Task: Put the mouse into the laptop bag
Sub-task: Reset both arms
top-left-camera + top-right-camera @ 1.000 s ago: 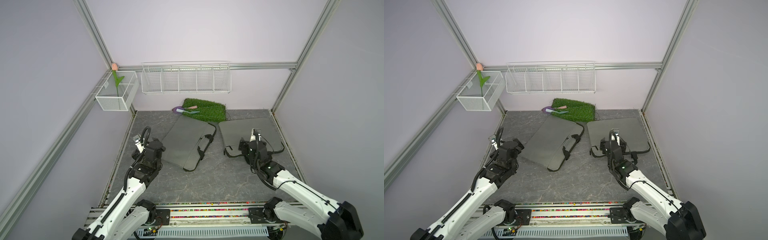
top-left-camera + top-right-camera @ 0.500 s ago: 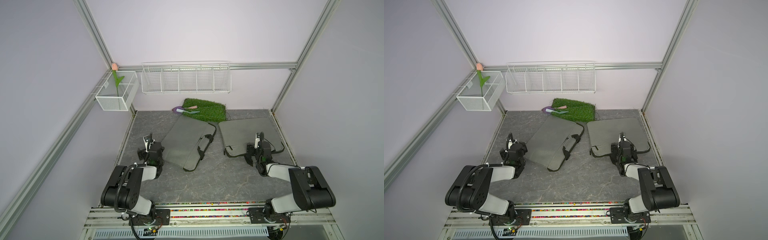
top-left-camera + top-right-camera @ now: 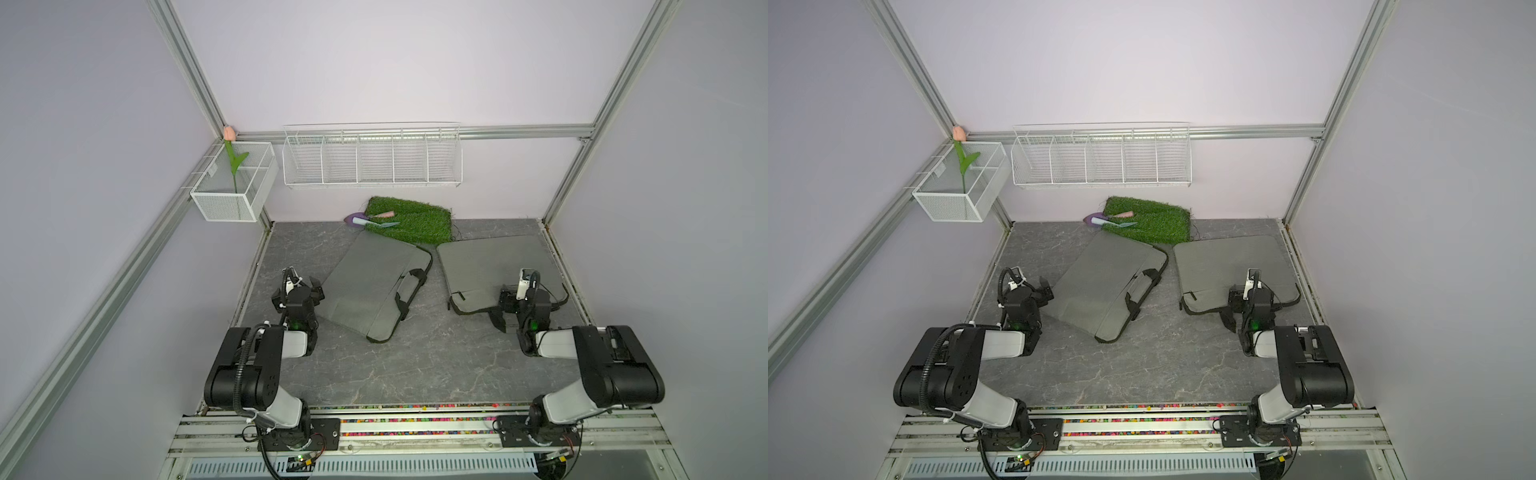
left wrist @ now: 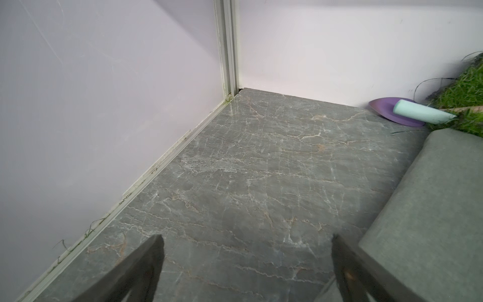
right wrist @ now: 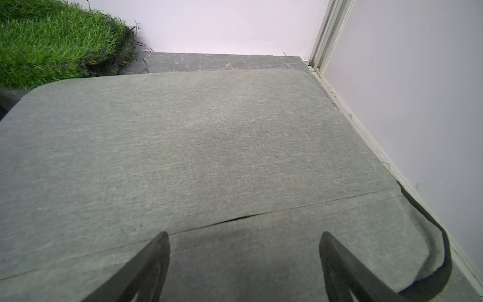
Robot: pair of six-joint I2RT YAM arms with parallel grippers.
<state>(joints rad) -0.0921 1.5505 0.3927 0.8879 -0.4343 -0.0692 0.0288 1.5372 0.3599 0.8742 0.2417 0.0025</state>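
The mouse shows in no view; perhaps it lies inside a bag, I cannot tell. The left gripper (image 4: 245,238) and right gripper (image 5: 244,234) both stand wide and empty. The right jaws, low over the second laptop bag (image 5: 209,143), may snag its black strap (image 5: 433,235). The handled laptop bag (image 3: 374,282) lies apart.

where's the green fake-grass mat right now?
In both top views the green artificial-grass mat lies against the back wall, under the white wire shelf, with the purple plastic scoop at its left end.
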